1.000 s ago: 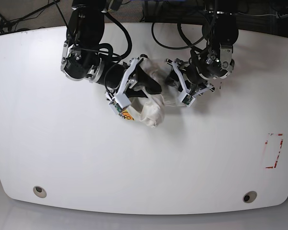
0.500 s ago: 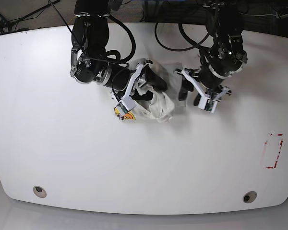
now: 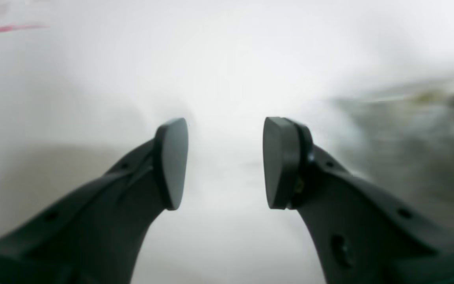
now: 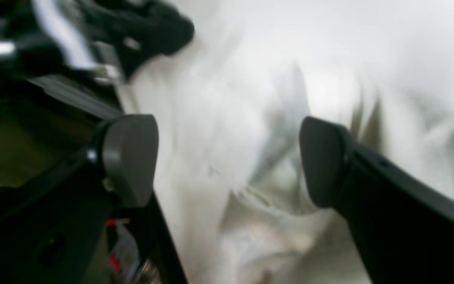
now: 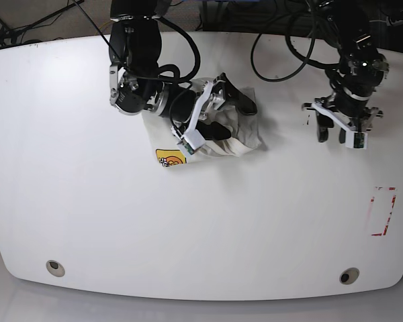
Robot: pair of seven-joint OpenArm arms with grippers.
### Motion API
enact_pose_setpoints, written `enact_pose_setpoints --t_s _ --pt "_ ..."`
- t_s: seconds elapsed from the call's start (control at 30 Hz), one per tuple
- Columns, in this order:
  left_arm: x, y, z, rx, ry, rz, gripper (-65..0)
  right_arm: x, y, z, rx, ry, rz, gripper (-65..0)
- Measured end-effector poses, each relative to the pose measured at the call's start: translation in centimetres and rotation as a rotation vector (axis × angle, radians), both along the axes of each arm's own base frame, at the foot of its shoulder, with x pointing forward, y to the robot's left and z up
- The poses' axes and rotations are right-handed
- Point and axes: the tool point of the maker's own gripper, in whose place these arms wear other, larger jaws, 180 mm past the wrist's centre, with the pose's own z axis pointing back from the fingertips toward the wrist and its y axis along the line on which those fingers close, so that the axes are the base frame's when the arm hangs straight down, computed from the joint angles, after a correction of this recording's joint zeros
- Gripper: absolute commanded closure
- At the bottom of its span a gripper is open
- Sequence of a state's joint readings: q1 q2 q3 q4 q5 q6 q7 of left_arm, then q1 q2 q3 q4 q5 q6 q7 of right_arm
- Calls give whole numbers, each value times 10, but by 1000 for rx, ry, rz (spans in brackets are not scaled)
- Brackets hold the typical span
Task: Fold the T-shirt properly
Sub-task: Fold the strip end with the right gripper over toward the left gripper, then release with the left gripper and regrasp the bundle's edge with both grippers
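The T-shirt (image 5: 240, 138) lies bunched in a white heap on the table's far middle, and an orange printed patch (image 5: 169, 158) sticks out at its left edge. My right gripper (image 5: 230, 115) is over the heap with its jaws wide open. In the right wrist view, blurred white cloth (image 4: 250, 98) fills the space beyond the right gripper (image 4: 227, 157), and nothing is pinched. My left gripper (image 5: 336, 134) hangs well to the right of the shirt, apart from it. In its wrist view the left gripper (image 3: 225, 157) is open over bare white table with nothing between its fingers.
The white table (image 5: 201, 228) has a red rectangular marking (image 5: 383, 211) near its right edge, and a red streak (image 3: 14, 28) shows in the left wrist view. Two round holes (image 5: 54, 267) (image 5: 349, 276) sit near the front edge. Black cables (image 5: 275, 40) hang at the back.
My right gripper has opened and let go of the shirt, which now lies a little further right. My left arm has swung right, away from the shirt, still open.
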State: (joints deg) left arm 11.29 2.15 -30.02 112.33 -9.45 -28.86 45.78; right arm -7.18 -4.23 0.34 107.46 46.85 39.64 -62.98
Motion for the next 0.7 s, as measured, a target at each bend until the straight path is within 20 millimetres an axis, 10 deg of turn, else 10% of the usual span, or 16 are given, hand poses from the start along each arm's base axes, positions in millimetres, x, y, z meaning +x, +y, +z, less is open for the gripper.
enact_pose_setpoints --t_s 0.33,0.7 --pt "4 41 19 153 -1 -35 -275 -5 -28 5 -75 -64 22 -533" --pt "5 21 14 176 14 -159 -275 -3 -38 -80 -262 121 12 -333"
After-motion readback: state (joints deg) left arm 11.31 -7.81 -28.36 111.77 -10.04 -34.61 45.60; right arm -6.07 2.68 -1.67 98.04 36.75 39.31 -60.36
